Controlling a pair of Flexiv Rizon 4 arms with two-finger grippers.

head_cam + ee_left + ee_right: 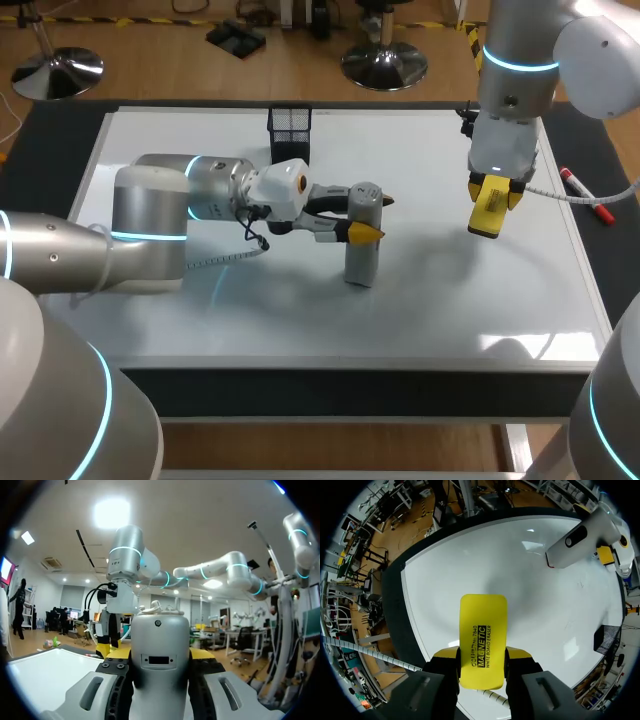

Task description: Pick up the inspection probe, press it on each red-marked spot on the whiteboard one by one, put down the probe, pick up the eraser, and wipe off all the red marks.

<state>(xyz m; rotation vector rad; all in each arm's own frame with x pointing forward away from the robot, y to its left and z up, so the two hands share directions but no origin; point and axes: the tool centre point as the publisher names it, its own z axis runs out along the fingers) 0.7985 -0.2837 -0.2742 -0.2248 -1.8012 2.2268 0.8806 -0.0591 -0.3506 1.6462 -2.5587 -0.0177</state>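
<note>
A grey inspection probe (362,245) stands upright with its base on the whiteboard (300,310), near the middle. My left gripper (365,225) is shut on its upper part, one yellow tip on each side. In the left wrist view the probe (160,665) fills the gap between the fingers. My right gripper (493,205) hangs above the board's right part, shut on a yellow eraser (488,212). The right wrist view shows the eraser (482,640) sticking out past the fingers over the white board (520,595), with the probe (582,535) farther off. A bit of a red mark shows on the board at the probe's base.
A black mesh holder (290,125) stands at the board's far edge, behind my left arm. A red marker (585,195) lies on the dark table strip to the right of the board. A cable runs from my right wrist over that edge.
</note>
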